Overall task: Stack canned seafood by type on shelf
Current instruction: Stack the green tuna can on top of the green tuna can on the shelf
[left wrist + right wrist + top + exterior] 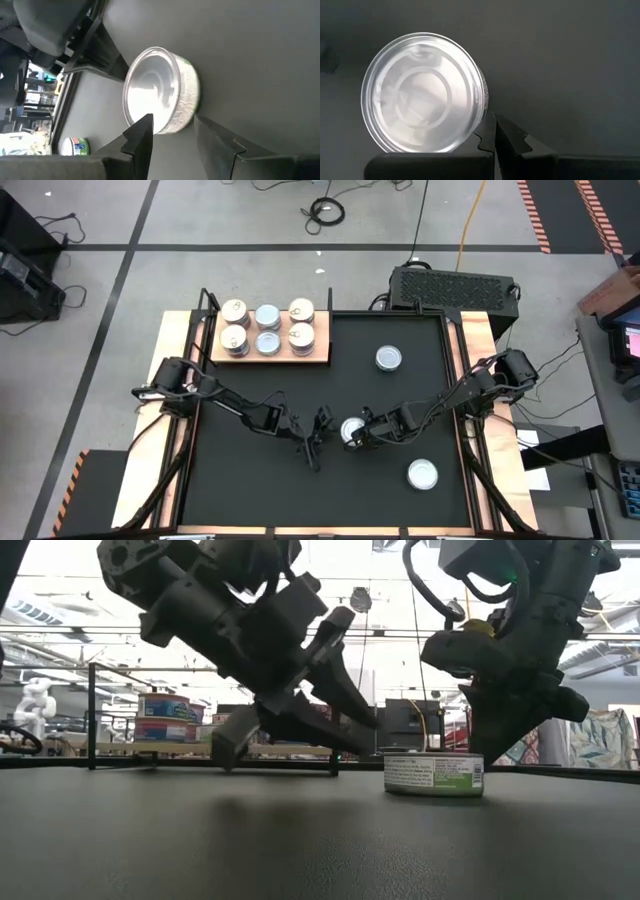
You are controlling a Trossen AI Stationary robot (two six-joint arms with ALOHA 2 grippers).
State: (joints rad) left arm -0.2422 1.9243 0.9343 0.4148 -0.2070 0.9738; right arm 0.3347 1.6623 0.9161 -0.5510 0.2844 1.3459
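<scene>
The right gripper (362, 432) sits low on the black mat (260, 380) just beside a can (351, 431). Its dark, angular fingers (492, 135) are pressed together with no gap, their tips at the can's side wall, holding nothing. The can is squat and round, standing upright on the mat; its lid (420, 92) is smooth bright metal with a stamped ring, and its wrapper (433, 773) is white with fine print beside a green panel, too small to read.

The left gripper (318, 435) is near the can's other side, fingers (142, 137) parted and empty.

Two more shiny-lidded cans lie apart on the mat, one toward the back (388, 359), one at the front right (423, 474). The shelf (320, 350), a pale wood-grain board at the mat's back left corner, carries six cans (267, 328) in two rows of three.

The mat is matte and finely grained.
</scene>
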